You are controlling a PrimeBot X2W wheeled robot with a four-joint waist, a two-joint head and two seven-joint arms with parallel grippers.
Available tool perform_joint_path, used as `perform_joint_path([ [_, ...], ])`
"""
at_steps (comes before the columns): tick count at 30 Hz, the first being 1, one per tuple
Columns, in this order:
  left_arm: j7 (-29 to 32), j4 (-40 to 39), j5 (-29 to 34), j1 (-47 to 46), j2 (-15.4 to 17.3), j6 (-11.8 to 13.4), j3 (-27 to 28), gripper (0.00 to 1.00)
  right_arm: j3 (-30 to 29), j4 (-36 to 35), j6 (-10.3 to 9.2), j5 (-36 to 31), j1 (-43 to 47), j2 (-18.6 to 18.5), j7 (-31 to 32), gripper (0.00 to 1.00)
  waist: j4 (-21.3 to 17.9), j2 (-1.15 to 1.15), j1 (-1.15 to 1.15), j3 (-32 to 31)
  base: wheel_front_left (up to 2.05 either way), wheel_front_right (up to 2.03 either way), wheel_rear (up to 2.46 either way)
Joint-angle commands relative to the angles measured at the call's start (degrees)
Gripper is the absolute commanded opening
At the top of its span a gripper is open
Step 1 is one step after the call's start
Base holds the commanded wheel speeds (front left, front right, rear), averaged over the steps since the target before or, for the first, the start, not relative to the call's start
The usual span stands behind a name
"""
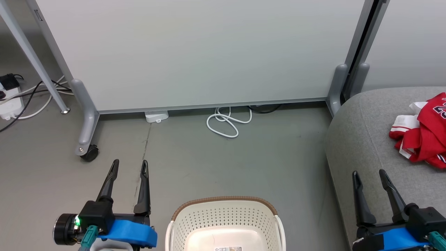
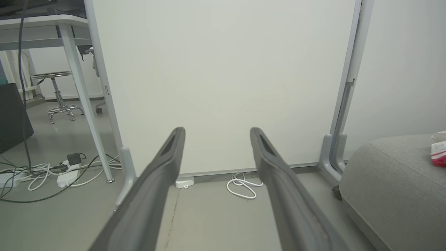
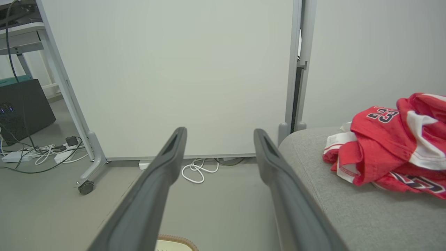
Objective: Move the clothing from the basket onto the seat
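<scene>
The red clothing [image 1: 427, 137] with white trim and a number 23 lies crumpled on the grey seat [image 1: 362, 139] at the right; the right wrist view shows the clothing [image 3: 386, 146] on the seat [image 3: 348, 209] too. The cream basket [image 1: 226, 223] with its brown rim stands on the floor at the bottom centre, and its visible inside holds only a label. My left gripper [image 1: 129, 166] hangs open over the floor left of the basket. My right gripper [image 1: 368, 176] is open above the seat's front edge, short of the clothing. Nothing sits between either pair of fingers.
A white wheeled partition [image 1: 202, 52] stands across the back, with a caster [image 1: 89, 152] at its left foot. A coiled white cable [image 1: 226, 123] lies on the floor by it. A power strip and cables [image 1: 10, 101] sit at the far left beside a table leg.
</scene>
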Motion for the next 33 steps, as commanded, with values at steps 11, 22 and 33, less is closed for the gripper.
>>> perform_joint_path([
  [11, 1.6, 2.4, -3.0, 1.0, -0.4, -0.4, 1.2, 0.00, -0.4, 3.0, 0.00, 3.8, -0.3, 0.2, 1.4, 0.00, -0.1, 0.00, 0.01, 0.0, 0.00, 0.00, 0.00],
  [22, 4.5, 1.9, -15.4, 0.4, -0.7, -1.1, 2.9, 0.00, -0.5, 3.0, 0.00, 16.1, -1.3, 0.2, 4.3, 0.00, -0.4, 0.00, 0.01, 0.1, 0.00, 0.00, 0.00],
  [33, 7.1, 1.7, -26.2, -0.2, -1.0, -1.7, 4.5, 0.00, -0.7, 3.2, 0.00, 26.9, -2.2, 0.3, 6.9, 0.00, -0.8, 0.00, 0.01, 0.2, 0.00, 0.00, 0.00],
])
